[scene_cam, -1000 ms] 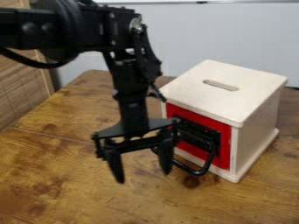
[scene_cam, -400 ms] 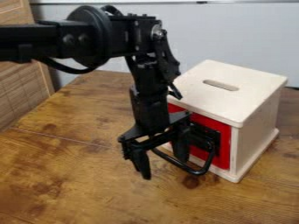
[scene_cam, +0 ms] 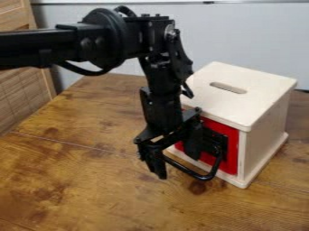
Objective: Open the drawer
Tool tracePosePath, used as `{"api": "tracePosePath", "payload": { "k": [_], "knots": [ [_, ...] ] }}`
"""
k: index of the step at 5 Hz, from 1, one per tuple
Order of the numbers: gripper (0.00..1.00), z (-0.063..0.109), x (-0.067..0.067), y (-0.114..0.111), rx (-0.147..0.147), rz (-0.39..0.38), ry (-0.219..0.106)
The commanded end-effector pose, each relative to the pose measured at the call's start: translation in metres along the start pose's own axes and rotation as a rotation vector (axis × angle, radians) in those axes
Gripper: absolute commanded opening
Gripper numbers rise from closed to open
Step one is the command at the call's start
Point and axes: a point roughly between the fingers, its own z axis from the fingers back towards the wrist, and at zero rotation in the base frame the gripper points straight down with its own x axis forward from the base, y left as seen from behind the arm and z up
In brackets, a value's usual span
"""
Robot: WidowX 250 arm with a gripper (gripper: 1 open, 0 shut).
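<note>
Across the table, the black jointed robot arm (scene_cam: 162, 77) has swung toward the wooden cube since the earlier frame, bringing its black two-fingered gripper (scene_cam: 178, 175) with it; the cube has not visibly shifted. Now the gripper points downward in front of the red-fronted box drawer (scene_cam: 230, 161), with its fingers partly open. One fingertip (scene_cam: 160, 170) hangs on the side away from the cube, clearly visible against the brown wood-grain table (scene_cam: 79, 180). The other finger is down by the large black wire loop handle (scene_cam: 219, 171), dark against dark, so whether it touches the wire or merely overlaps it in the view, I cannot tell. Nothing shows pinched between the two.

The drawer sits in the lower part of the pale wooden cube casing (scene_cam: 262, 143), on the right side of the view, its red face turned toward the gripper and looking about flush with the casing's front edges. Its black centre plate (scene_cam: 212, 142) is partly covered by the arm, and the handle loop sticks out from the face, low over the table. On the casing's top, an oblong slot (scene_cam: 229, 87) is in plain sight (the gripper is well below it).
</note>
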Motion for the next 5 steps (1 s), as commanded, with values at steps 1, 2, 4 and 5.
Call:
{"api": "tracePosePath", "payload": {
  "k": [1,2,4,5],
  "knots": [
    [1.0,0.023,-0.007,-0.017,-0.072,0.026,-0.033],
    [1.0,0.023,-0.006,-0.022,-0.075,0.053,-0.038],
    [1.0,0.022,-0.006,-0.027,-0.076,0.09,-0.059],
    [1.0,0.022,-0.004,-0.029,-0.076,0.105,-0.068]
  ]
}}
